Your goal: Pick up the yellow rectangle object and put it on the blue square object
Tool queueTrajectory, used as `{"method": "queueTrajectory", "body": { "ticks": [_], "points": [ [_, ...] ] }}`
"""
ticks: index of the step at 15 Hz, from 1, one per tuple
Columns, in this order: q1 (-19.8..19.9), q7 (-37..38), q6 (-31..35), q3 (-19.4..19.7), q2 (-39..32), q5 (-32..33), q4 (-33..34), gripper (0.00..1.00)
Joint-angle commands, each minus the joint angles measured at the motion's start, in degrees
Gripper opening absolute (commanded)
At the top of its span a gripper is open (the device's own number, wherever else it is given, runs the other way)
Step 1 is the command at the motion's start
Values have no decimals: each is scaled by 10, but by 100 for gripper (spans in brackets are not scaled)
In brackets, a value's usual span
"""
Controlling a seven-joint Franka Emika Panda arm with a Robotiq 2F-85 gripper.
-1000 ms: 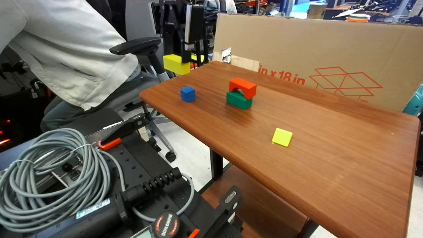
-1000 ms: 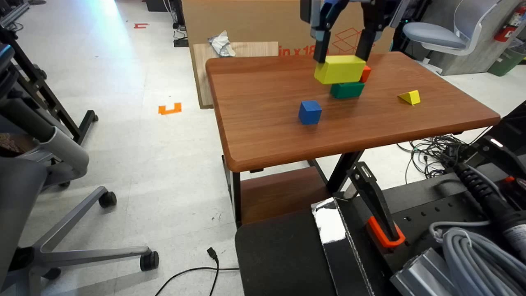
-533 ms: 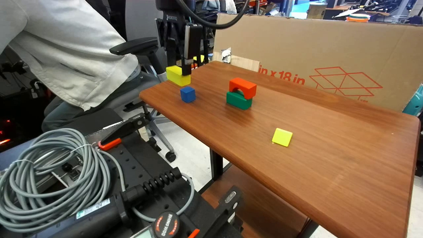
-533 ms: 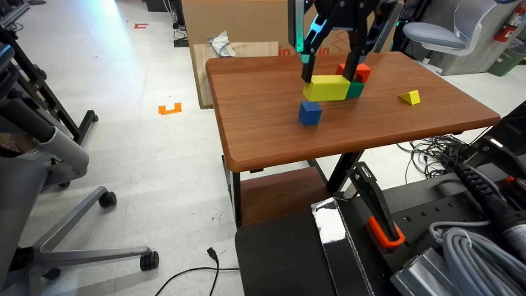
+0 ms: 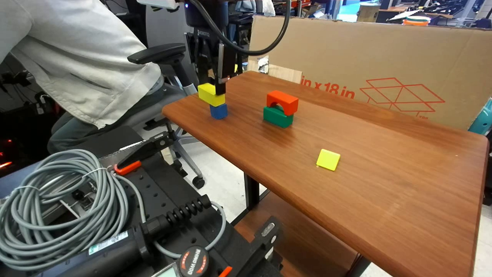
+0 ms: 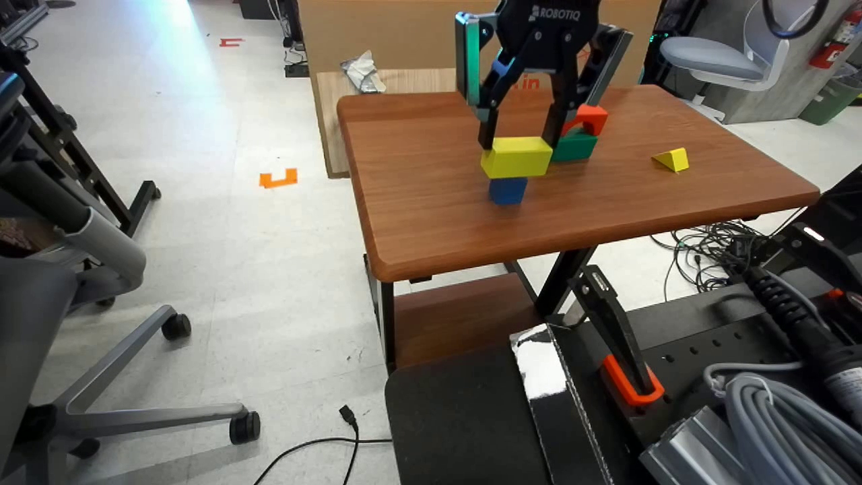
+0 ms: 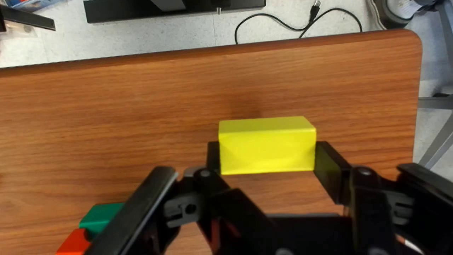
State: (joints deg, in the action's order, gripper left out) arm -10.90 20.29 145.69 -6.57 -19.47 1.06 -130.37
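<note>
The yellow block (image 5: 209, 96) is held level between my fingers; it also shows in an exterior view (image 6: 517, 159) and in the wrist view (image 7: 267, 150). My gripper (image 6: 518, 141) is shut on its two ends; the wrist view shows both fingertips (image 7: 267, 156) against it. The small blue cube (image 6: 508, 192) stands on the table directly under the yellow block in both exterior views (image 5: 219, 112). The block hides the cube's top, and I cannot tell whether the two touch. The cube is hidden in the wrist view.
A red arch block (image 5: 282, 102) sits on a green block (image 5: 277, 117) beside the gripper. A yellow wedge (image 6: 673, 159) lies farther along the wooden table (image 5: 384, 184). The table's rounded corner is close to the cube. A cardboard sheet (image 5: 346, 50) stands behind.
The gripper with the yellow block has come down and moved sideways until the block is over the blue cube. The blue cube and other blocks have not moved.
</note>
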Motion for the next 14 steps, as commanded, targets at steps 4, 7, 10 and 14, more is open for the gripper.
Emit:
{"method": "queueTrajectory", "body": {
  "ticks": [4, 7, 10, 14],
  "points": [
    [-24, 22, 15, 24, -21, 23, 19, 42],
    [-29, 26, 10, 31, -28, 27, 28, 42],
    [-35, 31, 9, 37, -34, 39, 31, 42],
    [-44, 40, 7, 42, -34, 51, 30, 94]
  ]
}}
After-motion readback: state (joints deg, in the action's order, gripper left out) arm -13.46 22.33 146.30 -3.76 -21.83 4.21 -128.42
